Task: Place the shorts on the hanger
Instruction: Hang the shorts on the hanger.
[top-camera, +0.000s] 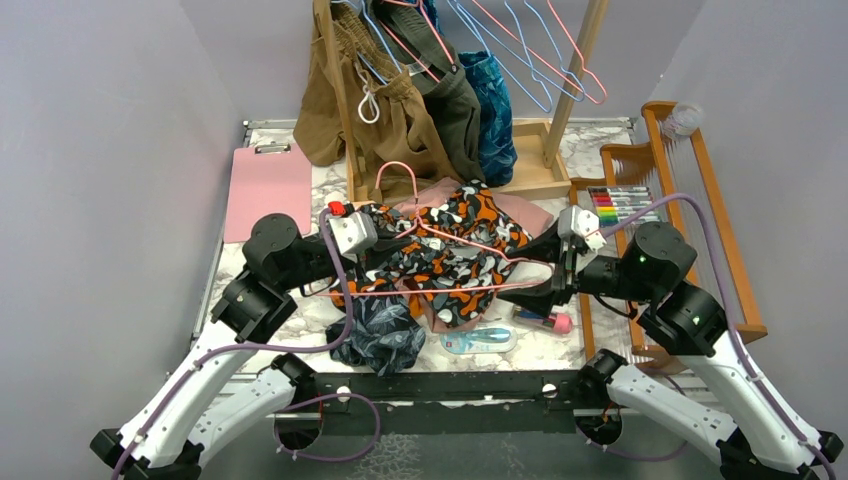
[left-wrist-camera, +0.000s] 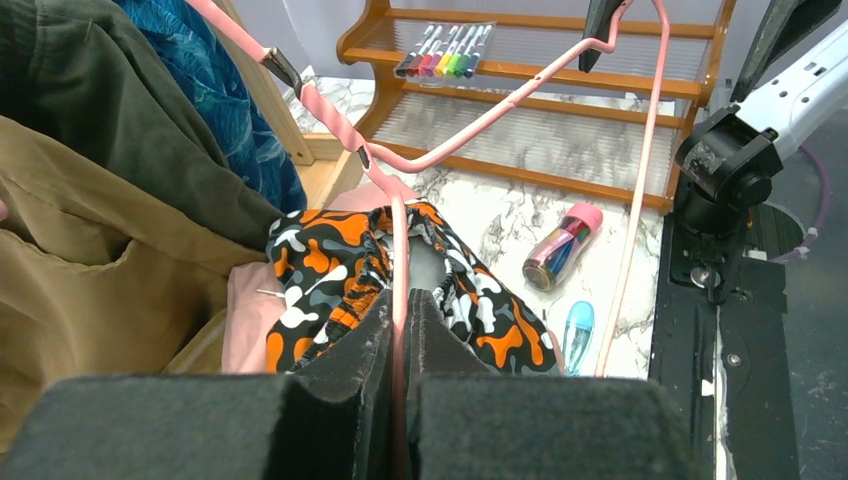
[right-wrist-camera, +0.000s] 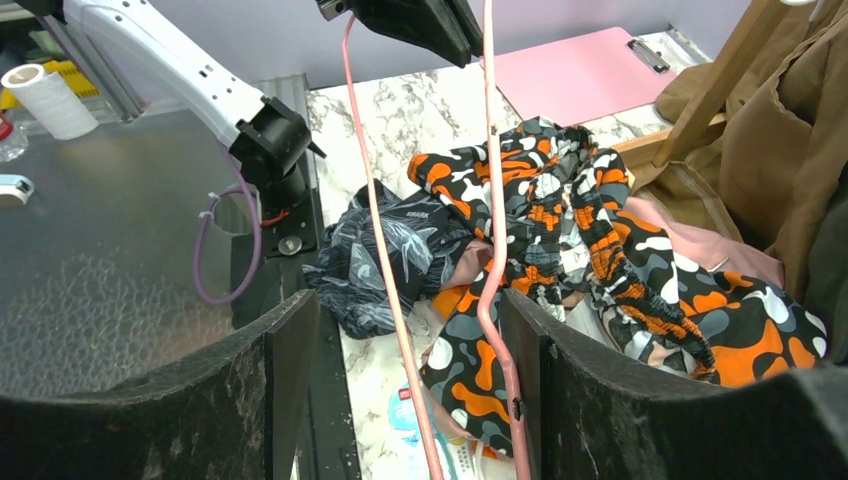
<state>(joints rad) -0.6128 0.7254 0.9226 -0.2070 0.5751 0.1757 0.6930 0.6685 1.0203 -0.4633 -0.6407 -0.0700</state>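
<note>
The shorts (top-camera: 450, 255) lie bunched at the middle of the worktop (top-camera: 598, 148) on top of pink shorts (top-camera: 530, 212). The hanger (right-wrist-camera: 492, 150) is held in the air above them, its long axis running left to right and its hook towards the far side. The left hand (left-wrist-camera: 399, 300) is pinched on the wire of the hanger's left shoulder, close to the neck, and the right hand (right-wrist-camera: 405, 310) stands spread at the right end with the wire loose between its fingers, so the left arm alone seems to carry it. The fabric is not threaded over the bottom bar and only lies beneath it.
</note>
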